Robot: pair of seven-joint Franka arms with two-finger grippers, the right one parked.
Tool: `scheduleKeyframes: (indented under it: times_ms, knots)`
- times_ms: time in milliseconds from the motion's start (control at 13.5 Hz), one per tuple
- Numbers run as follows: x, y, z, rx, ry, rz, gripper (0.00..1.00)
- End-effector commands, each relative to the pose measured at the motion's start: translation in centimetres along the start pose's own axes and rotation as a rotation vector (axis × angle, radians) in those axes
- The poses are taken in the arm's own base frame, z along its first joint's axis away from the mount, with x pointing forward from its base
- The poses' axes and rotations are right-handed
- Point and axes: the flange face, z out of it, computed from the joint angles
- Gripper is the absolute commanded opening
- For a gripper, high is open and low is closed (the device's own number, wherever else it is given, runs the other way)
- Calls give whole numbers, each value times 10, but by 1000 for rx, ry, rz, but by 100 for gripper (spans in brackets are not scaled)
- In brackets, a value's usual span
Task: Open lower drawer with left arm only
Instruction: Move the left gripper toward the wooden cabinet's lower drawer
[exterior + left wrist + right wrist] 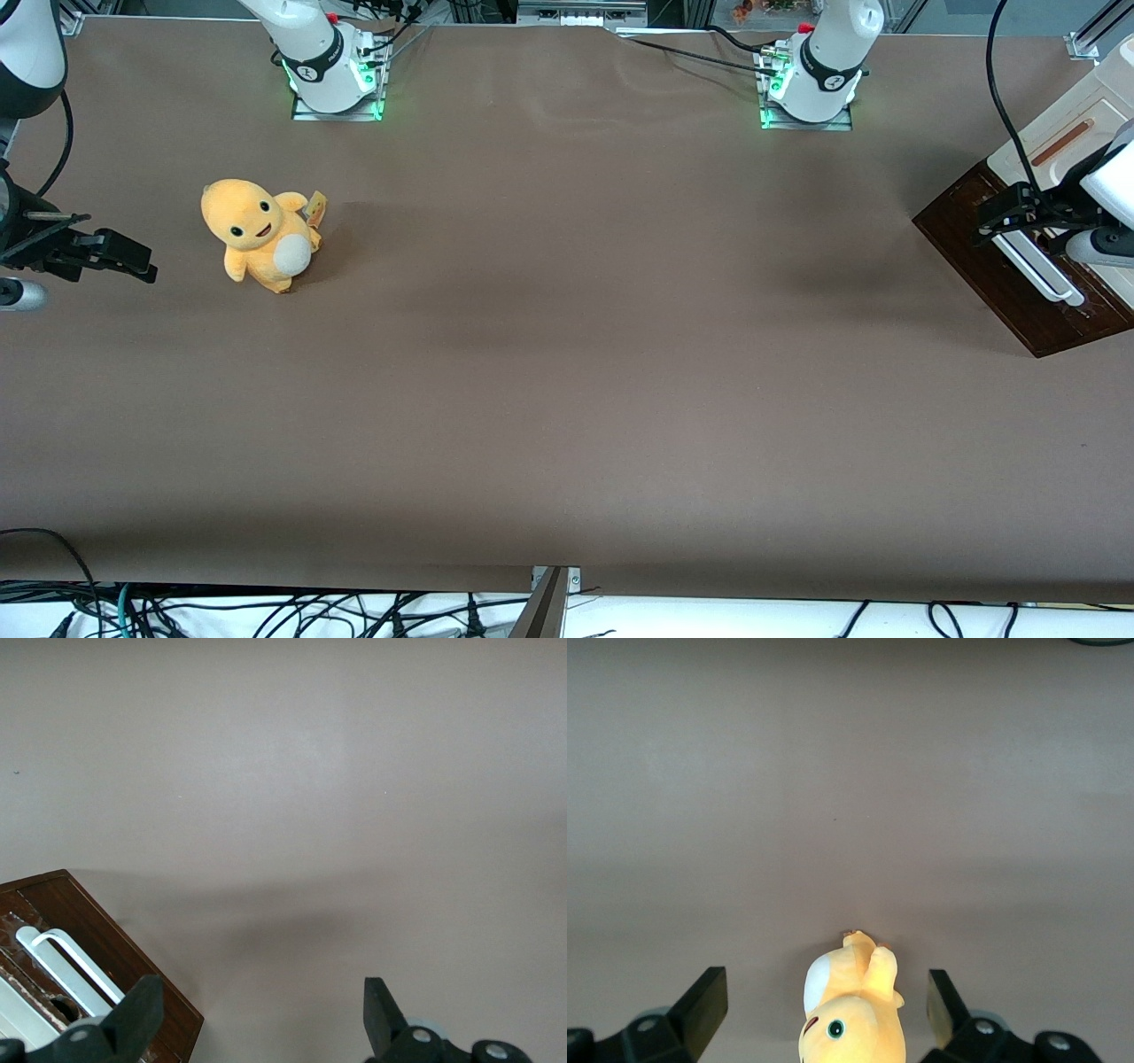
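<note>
Hand (257, 1028) of the left arm (1107, 186) hangs spread wide and empty above the drawer (1019, 266) front, at the working arm's end of the desk (567, 399). It should probably drop both fingers astride the white handle (1036, 266), close, then pull straight along the drawer's travel. The handle's long axis runs diagonally, and the front faces toward the desk's middle.

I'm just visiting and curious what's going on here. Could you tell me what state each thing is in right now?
lower drawer: dark front showing, no pale inside visible, apparently not yet pulled out
white bar handle: not gripped
left arm's gripper: open, above the drawer front, close to the handle
plush toy: sitting upright on the table, toward the parked arm's end
</note>
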Motion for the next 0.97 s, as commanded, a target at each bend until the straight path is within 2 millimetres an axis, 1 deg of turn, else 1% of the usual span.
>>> scheduleKeyframes:
  times_ms: [0, 148, 223, 297, 445, 520, 594, 742, 817, 891]
  knots:
    - [0, -1, 3, 22, -12, 14, 100]
    - [6, -6, 13, 45, -33, 9, 100]
    - [9, -9, 19, 92, -46, 15, 100]
    - [14, -7, 27, 128, -65, 9, 100]
    - [21, -1, 42, 167, -87, -101, 100]
    - [26, 0, 55, 174, -104, -162, 100]
    - [31, 1, 70, 181, -125, -200, 100]
    - [38, -3, 84, 226, -144, -237, 100]
    - [41, -2, 94, 235, -160, -267, 100]
    - [41, -3, 102, 242, -182, -314, 100]
